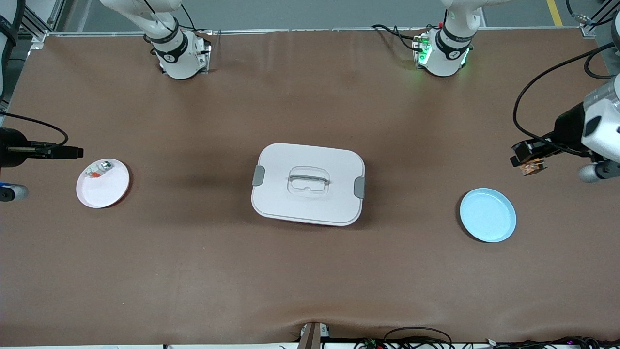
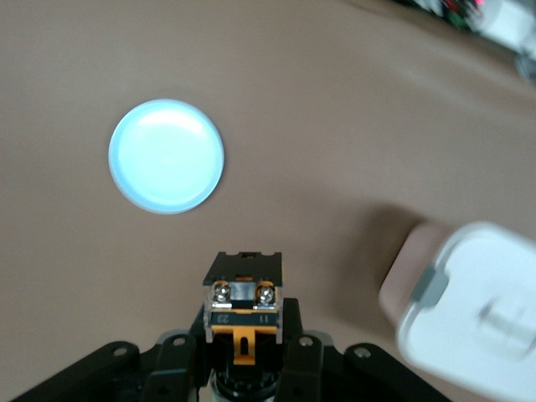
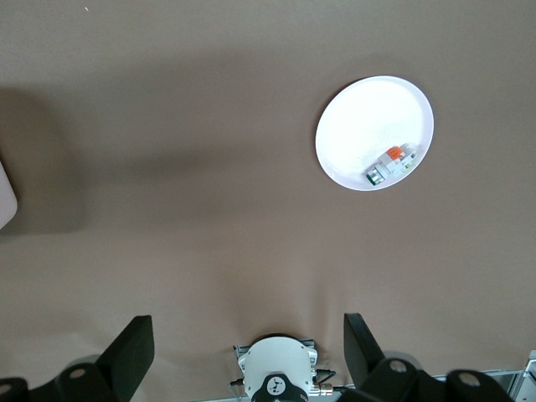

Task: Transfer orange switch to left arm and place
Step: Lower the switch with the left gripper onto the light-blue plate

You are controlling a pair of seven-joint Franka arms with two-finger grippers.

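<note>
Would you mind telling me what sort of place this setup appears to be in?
Most likely a robotics lab or test cell. Two white arms are bolted to a brown-covered table, aluminium framing runs along its edge, and loose cables lie at the table's near edge.

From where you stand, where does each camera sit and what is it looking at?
Front view: high across the table, facing both arm bases; box in the middle.
Left wrist view: over the table, looking down past the left hand shut on the orange switch; blue plate shared with front.
Right wrist view: above the white plate; open right hand shows.
</note>
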